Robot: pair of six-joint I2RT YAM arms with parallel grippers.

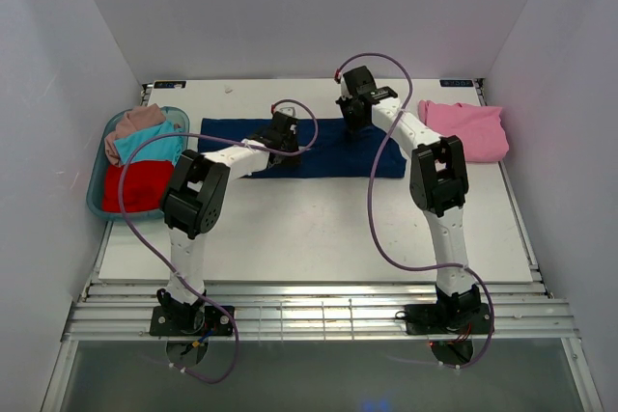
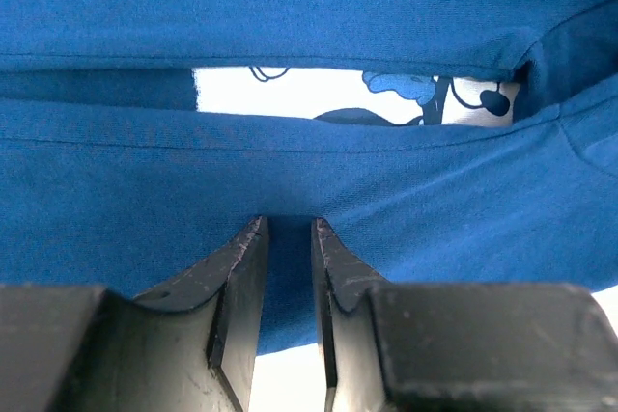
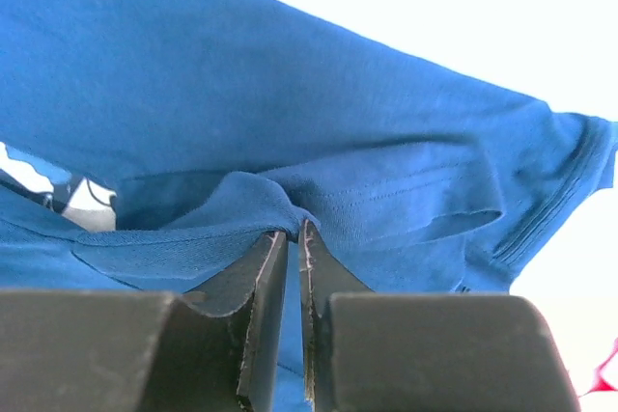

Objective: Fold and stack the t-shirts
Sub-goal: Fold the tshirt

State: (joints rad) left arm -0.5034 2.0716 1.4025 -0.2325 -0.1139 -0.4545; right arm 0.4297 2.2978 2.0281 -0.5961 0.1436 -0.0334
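Observation:
The navy t-shirt lies spread across the back middle of the table, partly folded over on itself. My left gripper is over its middle. In the left wrist view the gripper is part open at the shirt's near edge, and a strip of the pale cartoon print shows between two folds. My right gripper is at the shirt's back edge. In the right wrist view it pinches a bunched fold of the navy cloth. A pink t-shirt lies folded at the back right.
A blue basket at the left edge holds a red tee, a teal one and a dusty-pink one. White walls stand close on the left, back and right. Purple cables loop over both arms.

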